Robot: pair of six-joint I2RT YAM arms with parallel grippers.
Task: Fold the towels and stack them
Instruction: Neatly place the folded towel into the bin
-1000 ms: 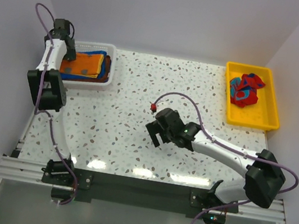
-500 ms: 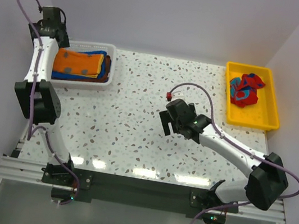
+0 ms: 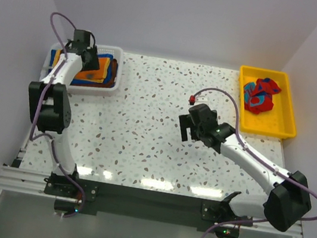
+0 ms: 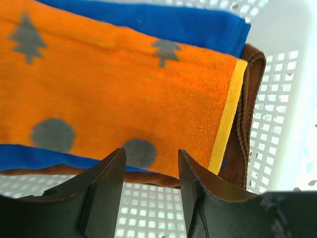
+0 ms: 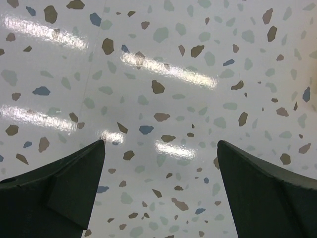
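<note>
Over the speckled desk (image 3: pixel 142 143), the right claw (image 3: pixel 186 129) hangs wide open, empty. Farther back, the left claw (image 4: pixel 151 153), half-open and gripping nothing, hovers over the white lattice plastic basket (image 3: pixel 114 86), where a folded orange grey-spotted towel (image 4: pixel 124 89) tops a royal-blue towel (image 4: pixel 173 22) and a rust-brown towel (image 4: pixel 247 124). A crumpled red, blue-patched towel (image 3: pixel 261 94) lies in the yellow plastic tray (image 3: pixel 263 132); fetching it looks next.

The left gripper (image 3: pixel 88 58) is swinging back in from beyond the far left corner of the table (image 3: pixel 142 146), where it was raised half a second earlier. It is coming in over the white basket (image 3: pixel 108 88), directly above the orange towel (image 4: pixel 114 99). The right gripper (image 3: pixel 187 129) is travelling from the table's middle toward the right edge and far side, nearing the yellow tray (image 3: pixel 265 129).
</note>
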